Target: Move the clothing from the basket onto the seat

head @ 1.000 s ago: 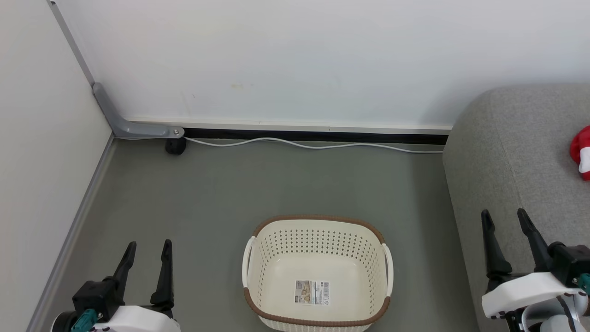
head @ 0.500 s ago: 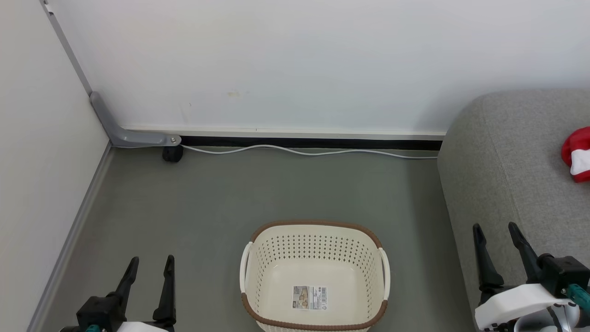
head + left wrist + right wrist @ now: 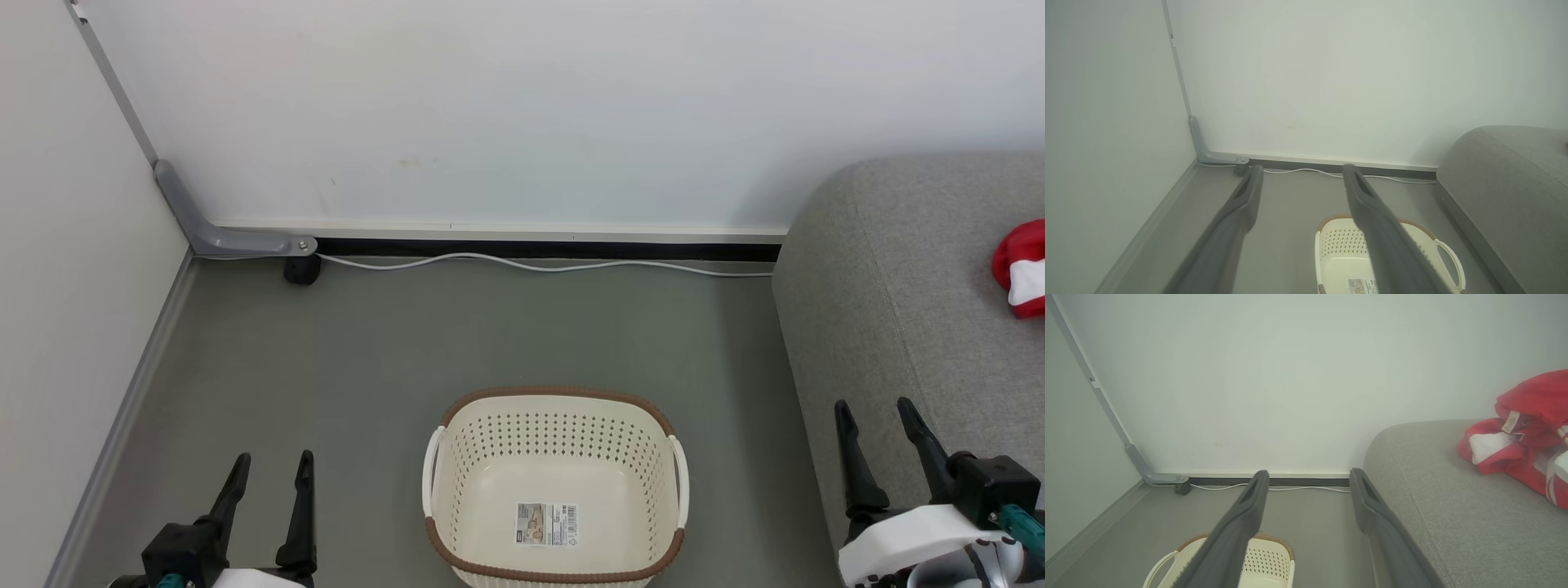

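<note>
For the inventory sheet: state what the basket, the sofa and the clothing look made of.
Laundry basket: matte cream plastic, seemingly moulded, perforated walls, brown woven-look rim. Sofa: grey woven upholstery, visible texture. Clothing: soft red fabric, crumpled folds.

The robot's head turns a little to its right, so the whole head view slides leftward and slightly down. That brings more of the clothing (image 3: 1019,269) on the seat (image 3: 898,286) in at the right edge. Both arms draw back toward the body. The left gripper (image 3: 275,457) and the right gripper (image 3: 872,403) now sit lower in that view, with less of each wrist showing.
</note>
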Robot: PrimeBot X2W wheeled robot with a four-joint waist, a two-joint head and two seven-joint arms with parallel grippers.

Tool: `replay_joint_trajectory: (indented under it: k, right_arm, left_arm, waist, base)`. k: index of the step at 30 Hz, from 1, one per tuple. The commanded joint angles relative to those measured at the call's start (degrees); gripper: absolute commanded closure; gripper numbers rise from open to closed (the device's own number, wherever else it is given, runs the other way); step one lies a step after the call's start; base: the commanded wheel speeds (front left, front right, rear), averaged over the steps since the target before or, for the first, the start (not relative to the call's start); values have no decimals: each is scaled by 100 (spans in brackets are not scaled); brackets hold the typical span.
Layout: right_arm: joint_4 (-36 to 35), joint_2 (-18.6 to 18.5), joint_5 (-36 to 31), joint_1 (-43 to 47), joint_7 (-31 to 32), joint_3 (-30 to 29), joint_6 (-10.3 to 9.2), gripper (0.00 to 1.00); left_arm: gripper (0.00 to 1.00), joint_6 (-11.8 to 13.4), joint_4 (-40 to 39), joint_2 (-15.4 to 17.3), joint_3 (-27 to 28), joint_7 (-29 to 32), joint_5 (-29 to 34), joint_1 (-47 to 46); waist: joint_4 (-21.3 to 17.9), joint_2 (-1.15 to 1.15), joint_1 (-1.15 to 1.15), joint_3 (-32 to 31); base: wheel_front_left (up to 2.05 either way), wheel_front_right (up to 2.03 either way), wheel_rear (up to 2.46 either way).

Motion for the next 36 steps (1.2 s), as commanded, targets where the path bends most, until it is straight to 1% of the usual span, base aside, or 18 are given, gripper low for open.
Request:
replay_joint_trajectory:
  k: [1, 3, 4, 9, 11, 16, 20, 36]
  right_arm:
    - [-130, -34, -19, -148, -35, 134, 8, 0]
    - [-141, -33, -21, -161, -35, 129, 8, 0]
    - [5, 5, -12, -3, 0, 0, 0, 100]
    - [267, 107, 2, 176, 16, 13, 0, 100]
    - [266, 109, 124, 159, 61, -13, 0, 100]
    - [222, 114, 452, 154, 150, -43, 0, 100]
    - [190, 117, 714, 149, 211, -58, 1, 100]
    - [66, 133, 1757, 113, 471, -139, 2, 100]
  left_arm:
    - [0, 50, -159, 37, 133, -35, -20, -97]
    - [0, 14, -194, 37, 111, -35, -84, -113]
    - [100, -8, -25, -2, -54, 2, -73, -1]
    - [100, -8, 265, -66, -70, 11, -94, 86]
    - [100, -11, 280, -64, -43, 60, -214, 52]
    - [100, -19, 253, -60, -17, 150, -545, 21]
    - [100, -26, 230, -57, -11, 208, -809, 0]
    - [100, -51, 151, -44, 47, 465, -1856, -111]
  waist:
    - [-3, 0, 0, 6]
    - [-3, 0, 0, 13]
    - [-3, 0, 0, 13]
    - [-5, 0, 0, 13]
    - [-8, 0, 1, 14]
    - [-21, 0, 13, 2]
    - [-30, 0, 1, 15]
    - [-66, 0, 0, 26]
  base:
    - [0, 0, 0]
    - [0, 0, 0]
    - [0, 0, 0]
    - [0, 0, 0]
    - [0, 0, 0]
    - [0, 0, 0]
    - [0, 0, 0]
    - [0, 0, 0]
